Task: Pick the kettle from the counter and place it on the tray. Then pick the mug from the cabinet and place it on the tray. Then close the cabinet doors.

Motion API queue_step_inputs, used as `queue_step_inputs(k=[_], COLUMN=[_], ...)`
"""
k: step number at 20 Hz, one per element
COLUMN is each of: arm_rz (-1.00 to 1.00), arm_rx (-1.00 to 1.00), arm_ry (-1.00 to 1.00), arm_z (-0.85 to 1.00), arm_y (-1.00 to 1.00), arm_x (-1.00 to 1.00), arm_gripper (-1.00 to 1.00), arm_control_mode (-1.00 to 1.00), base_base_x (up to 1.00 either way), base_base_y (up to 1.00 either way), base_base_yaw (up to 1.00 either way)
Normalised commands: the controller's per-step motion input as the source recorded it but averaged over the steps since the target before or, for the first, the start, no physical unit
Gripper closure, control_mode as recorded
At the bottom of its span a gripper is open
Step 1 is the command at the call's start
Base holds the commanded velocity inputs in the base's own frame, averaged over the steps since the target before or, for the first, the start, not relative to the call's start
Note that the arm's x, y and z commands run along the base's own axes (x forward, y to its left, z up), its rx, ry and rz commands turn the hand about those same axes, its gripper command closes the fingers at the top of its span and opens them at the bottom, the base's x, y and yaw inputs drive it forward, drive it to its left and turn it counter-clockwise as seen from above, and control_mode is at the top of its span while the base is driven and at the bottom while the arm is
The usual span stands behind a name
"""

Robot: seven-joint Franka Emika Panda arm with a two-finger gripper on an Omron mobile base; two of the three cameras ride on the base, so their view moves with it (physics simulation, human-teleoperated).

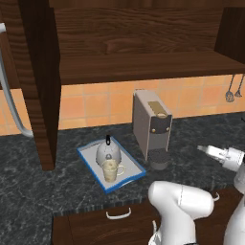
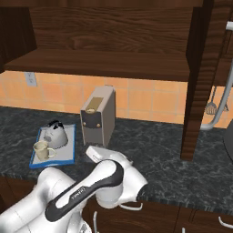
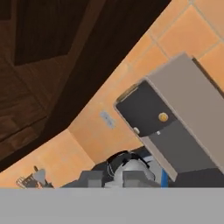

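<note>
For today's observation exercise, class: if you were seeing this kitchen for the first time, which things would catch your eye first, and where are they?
The blue-rimmed tray on the dark counter stands out, carrying the silver kettle with the cream mug in front of it. Right beside it stands the tall grey coffee machine against the orange tiles. Above, the wooden cabinet is open, one of its doors swung out over the counter.

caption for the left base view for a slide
Kettle and mug sit on the blue-rimmed tray beside the coffee machine; cabinet door open.
</note>
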Motion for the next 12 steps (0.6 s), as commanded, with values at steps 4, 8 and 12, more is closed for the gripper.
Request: queue_step_inputs(k=[4,8,12], arm_rz=[-0.01,0.00,0.00], arm_rx=[0.38,0.30,0.20], arm_ry=[0.00,-0.02,-0.09], arm_z=[0.42,0.41,0.33], arm_y=[-1.00,-0.97,-0.90], arm_x=[-0.06,-0.05,-0.07], arm_gripper=[1.00,1.00,1.00], arm_control_mode=[-1.00,-1.00,-1.00], base_base_x=[0.00,0.00,0.00], base_base_y=[0.00,0.00,0.00], base_base_yaw=[0.00,0.00,0.00])
